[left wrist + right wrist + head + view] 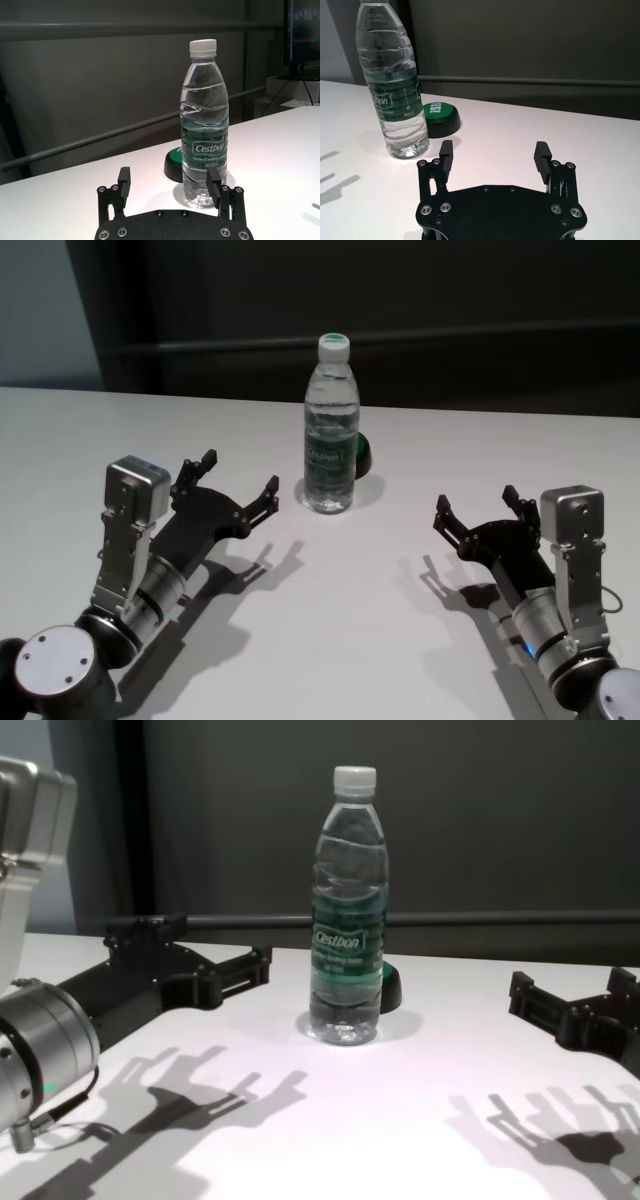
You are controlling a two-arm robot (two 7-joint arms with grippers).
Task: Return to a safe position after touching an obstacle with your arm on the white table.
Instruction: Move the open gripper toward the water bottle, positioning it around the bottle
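Note:
The obstacle, a clear water bottle [330, 430] with a white cap and a dark green "Cestbon" label, stands upright mid-way across the white table [350, 630]. It also shows in the left wrist view [205, 125], right wrist view [395, 85] and chest view [348, 910]. My left gripper [238, 472] is open and empty, low over the table just left of the bottle, with a small gap between them. My right gripper [477, 500] is open and empty, farther off to the bottle's right. Both also show in the chest view, left [205, 945] and right [572, 982].
A round green button on a black base [362, 453] sits right behind the bottle, toward its right side. A dark wall with a horizontal rail [480, 920] runs behind the table's far edge. Bare tabletop lies between and in front of the grippers.

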